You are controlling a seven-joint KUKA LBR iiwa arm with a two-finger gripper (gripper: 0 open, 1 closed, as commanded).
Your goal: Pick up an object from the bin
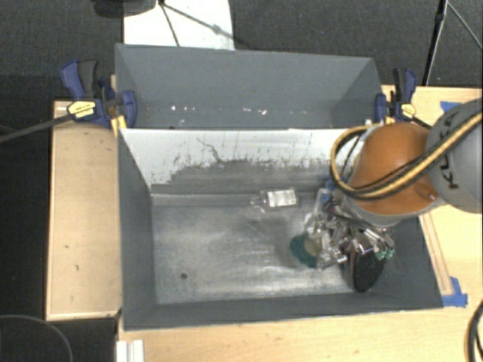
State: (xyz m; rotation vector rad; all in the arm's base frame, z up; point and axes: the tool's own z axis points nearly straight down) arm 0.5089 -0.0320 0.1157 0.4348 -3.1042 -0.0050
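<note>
Bin (189, 281): grey metal, scuffed.
Gripper (326, 247): lower right; open or closed, cannot tell.
Touching it: teal rounded lump (303, 252).
Beside: black oval piece (366, 272).
Upper centre: shiny clear packet (280, 198).

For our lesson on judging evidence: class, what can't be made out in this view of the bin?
Camera view:
- teal round thing: right side hidden by the end effector.
- black oval thing: upper end under the end effector.
- pale clear thing: too small to identify.
</note>
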